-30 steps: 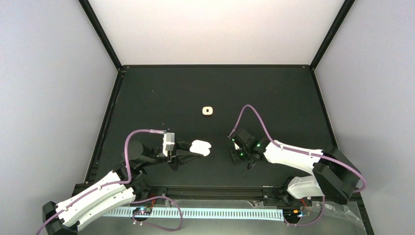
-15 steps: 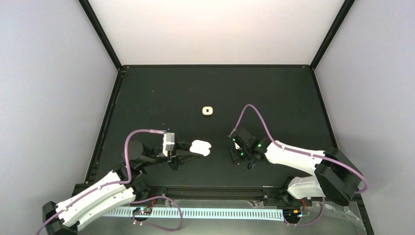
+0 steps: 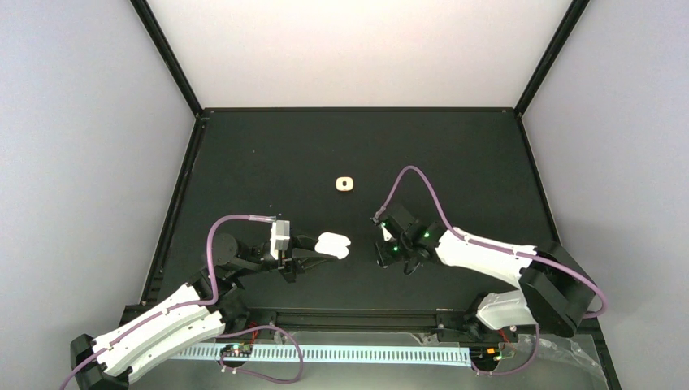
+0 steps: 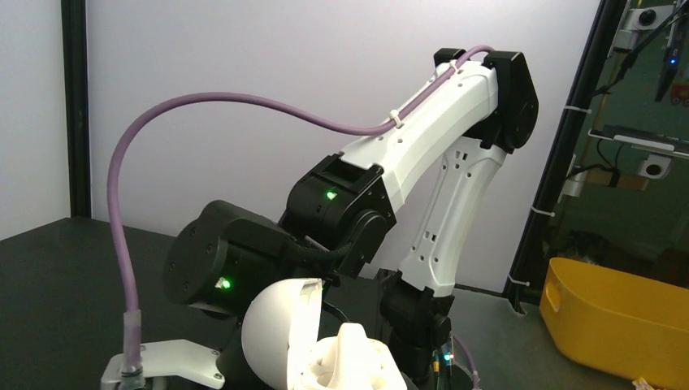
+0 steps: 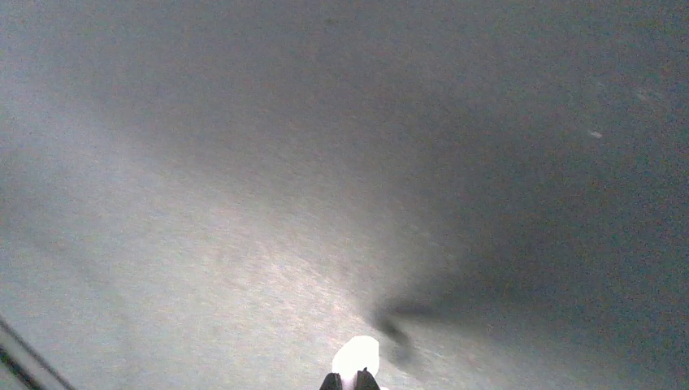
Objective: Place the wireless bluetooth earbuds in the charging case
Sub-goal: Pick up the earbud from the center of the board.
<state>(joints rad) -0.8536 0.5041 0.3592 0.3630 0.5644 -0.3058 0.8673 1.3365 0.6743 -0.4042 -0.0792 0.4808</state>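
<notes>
The step in hand looks like the carry of 1 earbud toward the case. The right gripper (image 3: 381,257) hangs low over the table (image 3: 268,154), close to the near edge and a little right of centre. In its wrist view the 2 fingertips (image 5: 331,380) are pinched almost together on a small white earbud (image 5: 355,357). The earbud sticks out past the tips above bare table, and its shape is too blurred to tell which kind it is.

The left gripper (image 3: 318,249) is closed on the charging case (image 3: 333,245) and holds it just left of the right gripper, with a strip of table between them. In the left wrist view the lid (image 4: 280,325) stands open and tipped back. A cream lump (image 4: 351,351) rises from the tray, and I cannot tell whether it is a seated earbud or part of the case itself. No other loose earbud shows. A small cream block (image 3: 346,184) lies farther back near the middle of the table, well apart from both grippers.

The next move, as I judge it, calls for:
- bringing the pinched earbud left until it is over the open tray;
- turning it to match a free socket and lowering it in;
- only then spreading the fingers, while the left gripper keeps the case steady.

The earbud is tiny against the fingers, so the alignment leaves little room.
</notes>
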